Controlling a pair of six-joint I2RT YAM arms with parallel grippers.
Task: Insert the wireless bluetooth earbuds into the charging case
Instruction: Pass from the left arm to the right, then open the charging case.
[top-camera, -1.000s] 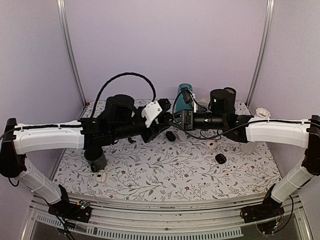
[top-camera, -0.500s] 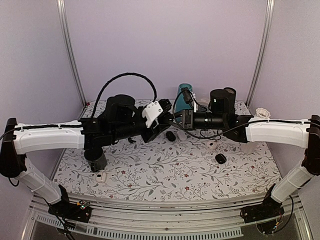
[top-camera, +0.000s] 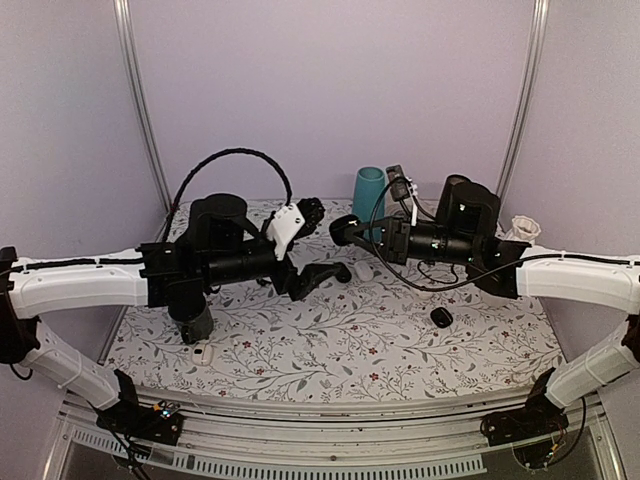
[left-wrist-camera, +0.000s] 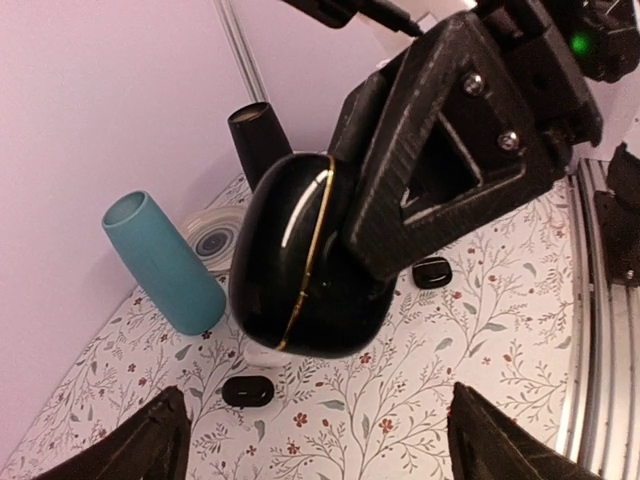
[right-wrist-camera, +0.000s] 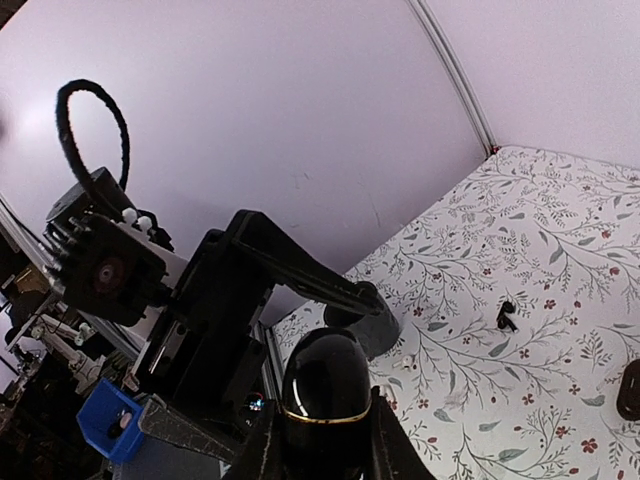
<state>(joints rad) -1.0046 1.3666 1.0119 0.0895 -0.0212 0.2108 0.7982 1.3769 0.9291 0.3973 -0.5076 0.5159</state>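
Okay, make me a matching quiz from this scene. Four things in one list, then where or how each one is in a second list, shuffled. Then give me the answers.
Things
1. charging case
2. left claw
3. teal cup
4. black pod

Places or states
A. standing upright at the far edge of the flowered cloth
B. lying flat on that cloth
C. held in the air by the right claw
D. open, gripping nothing

Pairs: 1-C, 2-D, 3-A, 4-B
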